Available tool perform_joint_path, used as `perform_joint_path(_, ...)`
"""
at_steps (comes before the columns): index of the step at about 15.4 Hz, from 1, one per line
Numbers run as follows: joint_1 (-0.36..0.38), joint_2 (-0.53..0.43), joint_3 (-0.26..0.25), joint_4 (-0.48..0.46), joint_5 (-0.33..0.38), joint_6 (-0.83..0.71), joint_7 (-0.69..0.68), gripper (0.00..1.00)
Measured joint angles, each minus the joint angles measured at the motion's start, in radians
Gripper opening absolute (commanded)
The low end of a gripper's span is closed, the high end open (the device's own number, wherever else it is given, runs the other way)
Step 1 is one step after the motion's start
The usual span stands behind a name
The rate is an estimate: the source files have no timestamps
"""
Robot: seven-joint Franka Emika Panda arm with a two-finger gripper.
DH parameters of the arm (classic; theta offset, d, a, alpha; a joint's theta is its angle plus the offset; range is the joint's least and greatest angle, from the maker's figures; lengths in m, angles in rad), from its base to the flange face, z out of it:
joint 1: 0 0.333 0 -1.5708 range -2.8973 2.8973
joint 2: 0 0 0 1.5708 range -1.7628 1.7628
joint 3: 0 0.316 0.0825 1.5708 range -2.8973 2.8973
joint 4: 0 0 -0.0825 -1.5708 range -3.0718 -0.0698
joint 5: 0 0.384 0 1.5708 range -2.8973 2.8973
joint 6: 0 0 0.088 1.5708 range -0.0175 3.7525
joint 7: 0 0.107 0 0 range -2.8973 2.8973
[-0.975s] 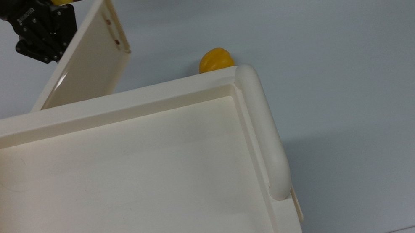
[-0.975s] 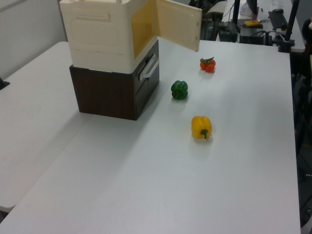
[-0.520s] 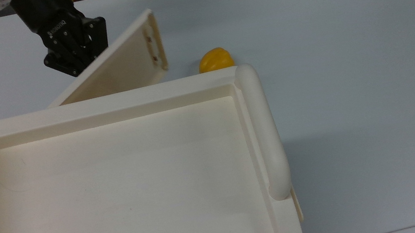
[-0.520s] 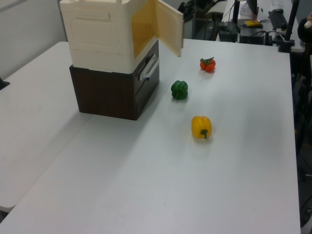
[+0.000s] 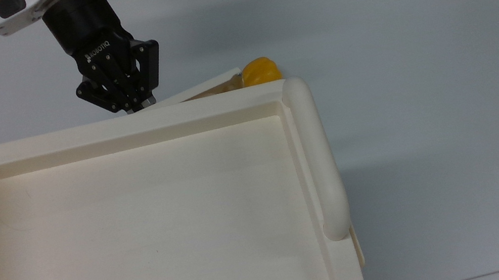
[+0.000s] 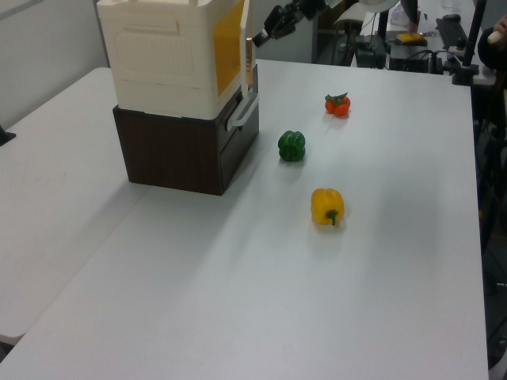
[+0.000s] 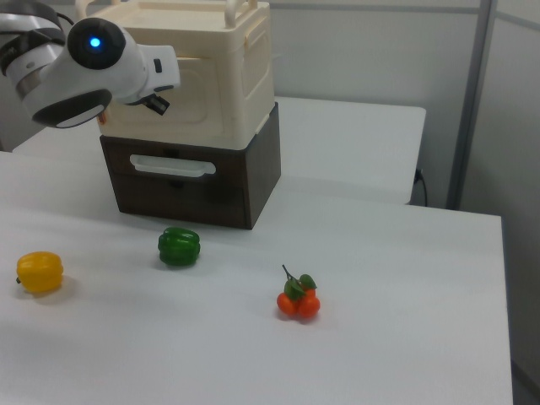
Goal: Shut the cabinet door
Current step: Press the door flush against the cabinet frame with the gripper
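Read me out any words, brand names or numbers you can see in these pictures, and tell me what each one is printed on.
"ROBOTIQ": white letters on the black body of the gripper, read in the top view.
No other text is readable on the cabinet, the cabinet door or the table.

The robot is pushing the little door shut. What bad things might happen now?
1. The cabinet door is not quite shut, and the gripper pushes with its tips about halfway up the door's outer face. It might slide off the door.
2. If it pushes too hard, the cream cabinet could shift on the dark drawer unit under it.
3. A quick push might make the door bounce back open.
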Motion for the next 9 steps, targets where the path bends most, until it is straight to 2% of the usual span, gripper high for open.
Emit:
perform_joint_path(4,0.024,0.035,0.032,0.012,0.000,0.130,0.000,0.00)
perform_joint_path(9,0.038,0.089,0.039,0.074,0.000,0.198,0.000,0.00)
